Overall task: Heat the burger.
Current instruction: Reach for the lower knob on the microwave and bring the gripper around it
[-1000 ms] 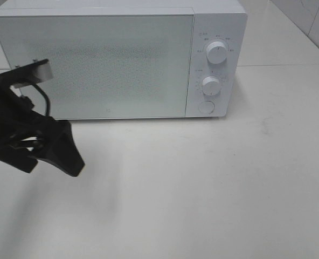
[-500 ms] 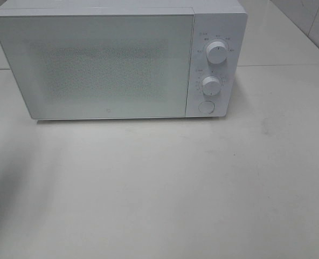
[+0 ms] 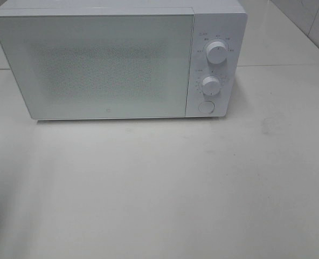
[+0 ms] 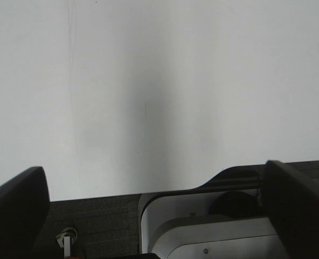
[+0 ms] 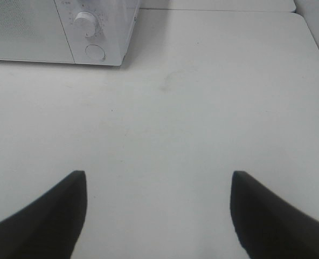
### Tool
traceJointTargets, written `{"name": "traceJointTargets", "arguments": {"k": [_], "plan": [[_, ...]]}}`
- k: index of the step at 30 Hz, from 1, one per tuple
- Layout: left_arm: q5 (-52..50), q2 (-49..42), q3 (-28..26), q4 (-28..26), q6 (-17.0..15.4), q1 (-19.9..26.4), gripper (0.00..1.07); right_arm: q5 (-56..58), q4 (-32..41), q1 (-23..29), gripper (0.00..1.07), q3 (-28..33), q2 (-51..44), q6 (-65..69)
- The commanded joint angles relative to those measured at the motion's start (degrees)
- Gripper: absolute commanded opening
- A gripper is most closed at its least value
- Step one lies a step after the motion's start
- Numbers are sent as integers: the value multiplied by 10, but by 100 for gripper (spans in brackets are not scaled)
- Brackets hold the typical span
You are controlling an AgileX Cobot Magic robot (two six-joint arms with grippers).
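A white microwave oven (image 3: 111,62) fills the upper left and centre of the exterior high view, standing on a pale counter (image 3: 175,189). Its door (image 3: 95,65) is shut, a frosted, speckled panel that lets nothing inside show through. To the right of the door sits the control strip with 2 round white knobs, 1 above (image 3: 217,53) the other (image 3: 210,85), and a round button (image 3: 206,106) below them.

The burger appears in none of the 3 views, so neither its look nor its place can be told; if it is behind the shut door, the frosted panel hides it.

No arm shows in the exterior high view. The left wrist view shows the left pincer (image 4: 153,167) spread wide, its 2 dark fingers (image 4: 14,213) far apart with nothing between them, over a white surface, a dark mat and a white rounded housing (image 4: 202,226).

The right pincer (image 5: 158,175) is also spread, its fingers (image 5: 51,213) apart over bare counter, gripping nothing. The microwave's lower knob (image 5: 85,24) and button (image 5: 95,52) lie well beyond it.
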Motion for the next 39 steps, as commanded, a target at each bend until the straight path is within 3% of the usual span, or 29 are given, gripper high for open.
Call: {"name": "traceJointTargets", "arguments": {"k": [1, 11, 28, 39], "plan": [[-6, -68, 41, 3, -3, 1, 100, -1, 1, -4, 73, 1, -15, 1], [-48, -251, 134, 12, -6, 1, 100, -1, 1, -4, 73, 1, -15, 1], [-48, -465, 134, 7, -5, 1, 100, -1, 1, -4, 73, 1, -15, 2], [-49, -536, 135, 5, -3, 1, 100, -1, 1, -4, 73, 1, -15, 1]]}}
